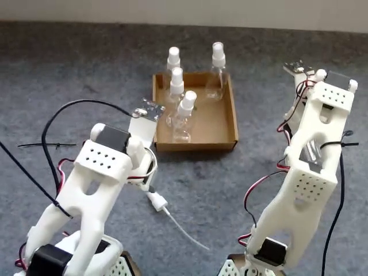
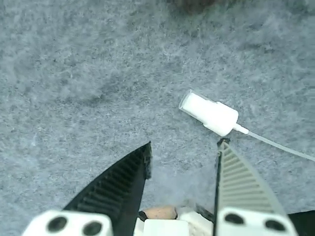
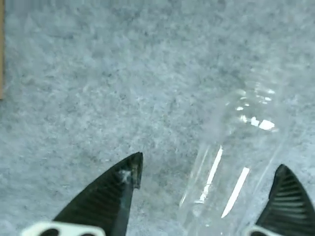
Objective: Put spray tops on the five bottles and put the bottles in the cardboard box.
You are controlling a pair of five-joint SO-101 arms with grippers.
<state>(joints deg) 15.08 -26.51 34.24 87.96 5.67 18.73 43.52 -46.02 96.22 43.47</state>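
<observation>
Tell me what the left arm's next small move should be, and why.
Probably lower the left gripper and close on the spray top: it lies loose on the table just ahead of its open jaws, while a clear bottle waits between the open jaws of the right gripper.

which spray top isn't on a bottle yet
The spray top lying on its side on the carpet, just ahead of the left gripper; the other four sit on upright bottles.
</observation>
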